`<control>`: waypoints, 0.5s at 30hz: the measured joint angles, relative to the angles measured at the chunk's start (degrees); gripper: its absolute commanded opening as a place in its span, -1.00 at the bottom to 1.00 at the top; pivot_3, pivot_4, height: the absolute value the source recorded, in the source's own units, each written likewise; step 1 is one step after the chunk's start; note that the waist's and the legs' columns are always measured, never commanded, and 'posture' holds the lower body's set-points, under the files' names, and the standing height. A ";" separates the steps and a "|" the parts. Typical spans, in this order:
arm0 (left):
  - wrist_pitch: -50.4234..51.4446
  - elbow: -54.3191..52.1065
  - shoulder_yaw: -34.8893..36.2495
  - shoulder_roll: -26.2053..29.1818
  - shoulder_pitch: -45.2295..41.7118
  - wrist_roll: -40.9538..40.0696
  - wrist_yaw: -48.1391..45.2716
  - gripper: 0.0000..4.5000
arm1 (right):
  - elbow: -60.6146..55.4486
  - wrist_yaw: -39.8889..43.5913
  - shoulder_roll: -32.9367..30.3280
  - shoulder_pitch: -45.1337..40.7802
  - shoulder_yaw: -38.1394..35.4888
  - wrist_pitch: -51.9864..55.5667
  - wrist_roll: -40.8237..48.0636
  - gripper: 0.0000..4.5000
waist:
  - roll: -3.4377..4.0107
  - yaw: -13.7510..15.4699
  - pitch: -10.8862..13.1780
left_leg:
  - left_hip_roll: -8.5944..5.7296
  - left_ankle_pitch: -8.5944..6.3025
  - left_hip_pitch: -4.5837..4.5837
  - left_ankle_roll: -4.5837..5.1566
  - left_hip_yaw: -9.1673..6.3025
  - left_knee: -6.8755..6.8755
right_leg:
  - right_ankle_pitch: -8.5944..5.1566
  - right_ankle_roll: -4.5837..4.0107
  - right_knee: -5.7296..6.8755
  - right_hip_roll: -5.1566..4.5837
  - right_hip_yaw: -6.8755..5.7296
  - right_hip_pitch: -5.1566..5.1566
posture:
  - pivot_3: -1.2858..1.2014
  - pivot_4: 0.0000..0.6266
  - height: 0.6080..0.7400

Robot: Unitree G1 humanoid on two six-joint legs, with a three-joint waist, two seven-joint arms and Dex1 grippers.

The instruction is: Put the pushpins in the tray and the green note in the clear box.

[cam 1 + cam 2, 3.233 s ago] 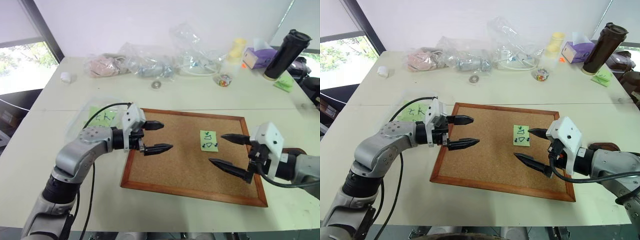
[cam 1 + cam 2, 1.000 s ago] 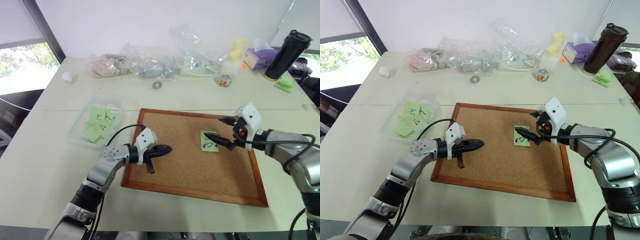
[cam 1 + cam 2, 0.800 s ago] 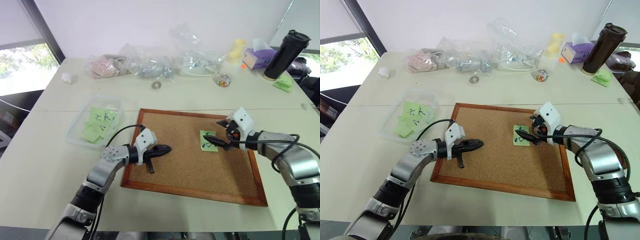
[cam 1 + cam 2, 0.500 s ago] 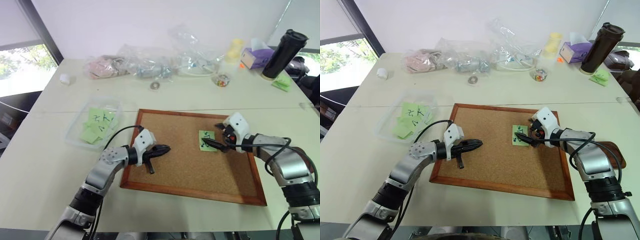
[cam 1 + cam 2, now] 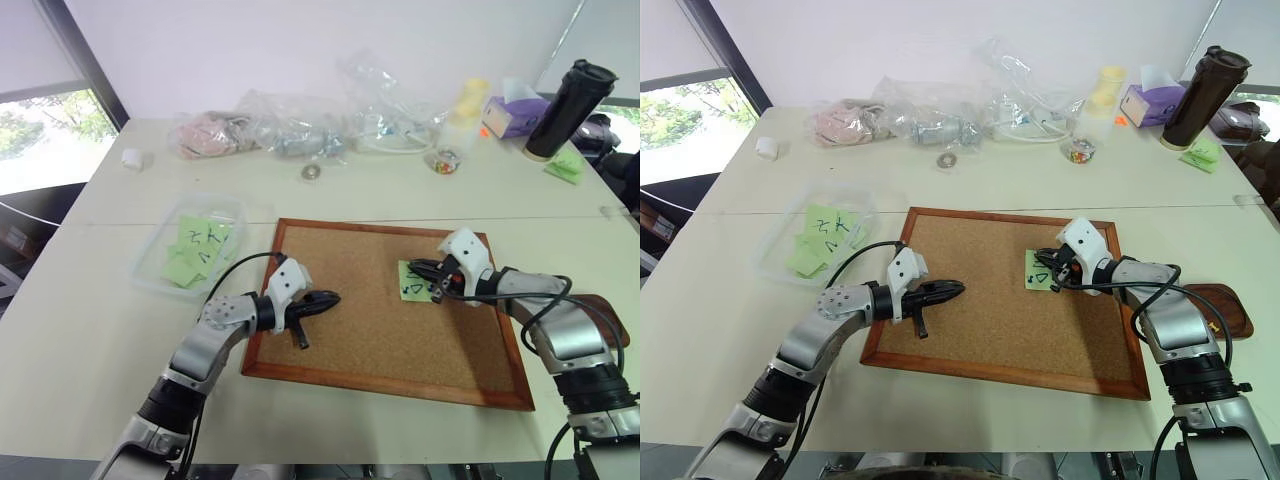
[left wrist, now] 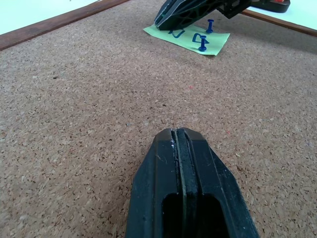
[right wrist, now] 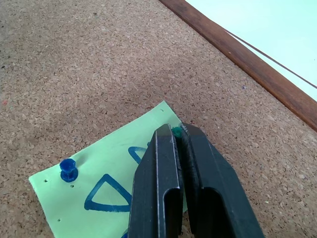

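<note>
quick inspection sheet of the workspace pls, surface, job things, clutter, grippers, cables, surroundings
surface: pale table with a framed cork board on it
job's things: green note pinned to the board, blue pushpins in it; tray right of the board; clear box left, holding green notes
clutter: plastic bags, tissue box, dark tumbler
grippers: left gripper shut, over the board; right gripper shut on a green-headed pin at the note's corner
cables: black cable at the left arm
surroundings: white wall, window at left

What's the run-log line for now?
right gripper: shut on green-headed pushpin | small light-green note: pinned on cork board | left gripper: shut, empty
</note>
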 measured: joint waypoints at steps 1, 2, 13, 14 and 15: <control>0.07 -0.07 0.00 0.00 0.02 0.00 0.00 -1.00 | -0.22 0.00 0.00 0.01 -0.15 0.49 0.13 -0.97 | 0.00 0.04 0.00 | 0.00 0.00 0.00 0.00 0.00 0.00 | 0.00 0.00 0.00 0.00 0.00 0.00 | 0.03 -0.52 0.86; 0.19 -0.20 0.00 0.00 0.06 0.00 0.00 -1.00 | -0.70 0.00 0.00 0.06 -0.42 1.21 0.49 -0.97 | 0.00 0.06 0.00 | 0.00 0.00 -0.01 0.00 0.00 0.00 | 0.00 0.00 0.00 0.00 0.00 -0.01 | 0.03 -0.52 0.86; 1.40 -0.99 0.24 0.25 0.41 0.00 -0.05 -1.00 | -14.28 -2.18 -3.34 2.75 -15.92 12.39 9.11 -0.97 | 0.01 0.12 -0.02 | 0.00 0.00 -0.03 0.00 -0.01 -0.03 | 0.00 0.00 -0.01 -0.01 0.01 -0.03 | 0.03 -0.52 0.86; 1.43 -1.03 0.21 0.20 0.43 -0.01 -0.07 -1.00 | -15.10 -2.47 -3.39 4.13 -17.41 13.24 9.69 -0.97 | 0.01 0.14 -0.03 | 0.00 0.00 -0.03 0.00 -0.01 -0.03 | 0.00 0.00 -0.01 -0.01 0.01 -0.02 | 0.03 -0.52 0.86; 1.45 -1.04 0.18 0.16 0.43 -0.01 -0.10 -1.00 | -15.46 -2.73 -3.41 5.11 -18.67 13.93 10.22 -0.97 | 0.01 0.15 -0.03 | 0.00 0.00 -0.03 0.00 0.00 -0.03 | 0.00 0.00 -0.01 -0.01 0.01 -0.02 | 0.03 -0.52 0.86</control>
